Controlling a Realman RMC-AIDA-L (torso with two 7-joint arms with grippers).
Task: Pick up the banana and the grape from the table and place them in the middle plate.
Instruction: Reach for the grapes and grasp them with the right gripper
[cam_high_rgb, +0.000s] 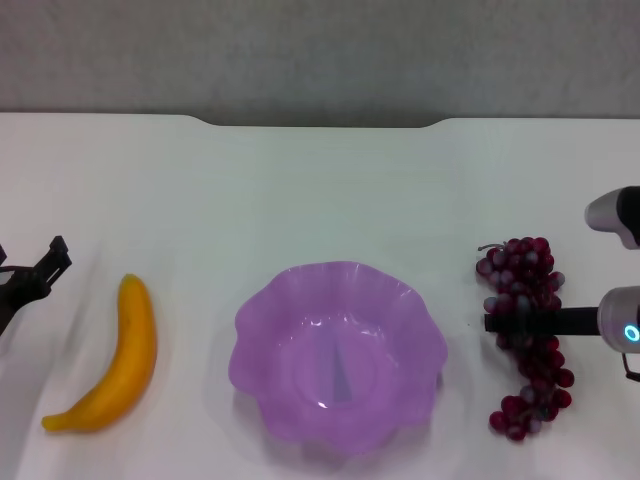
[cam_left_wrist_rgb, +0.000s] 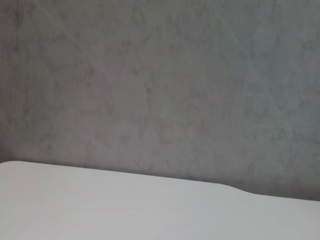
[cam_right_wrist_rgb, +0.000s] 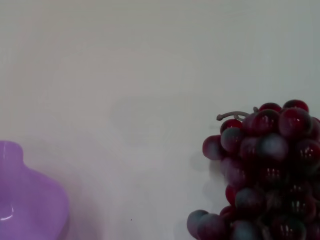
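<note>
The yellow-orange banana (cam_high_rgb: 115, 360) lies on the white table (cam_high_rgb: 320, 190) at the front left. The light purple scalloped middle plate (cam_high_rgb: 338, 350) stands empty at the front centre. The dark red-purple grape bunch (cam_high_rgb: 527, 335) lies to its right, stem pointing left. My right gripper (cam_high_rgb: 500, 322) comes in from the right edge and reaches across the middle of the bunch. The right wrist view shows the grape bunch (cam_right_wrist_rgb: 265, 170) close up and the plate's rim (cam_right_wrist_rgb: 25, 200). My left gripper (cam_high_rgb: 35, 275) hovers at the far left edge, left of the banana and apart from it.
The table's far edge has a shallow notch (cam_high_rgb: 320, 125) with a grey wall (cam_high_rgb: 320, 50) behind it. The left wrist view shows only that wall (cam_left_wrist_rgb: 160, 80) and the table's far edge (cam_left_wrist_rgb: 150, 210).
</note>
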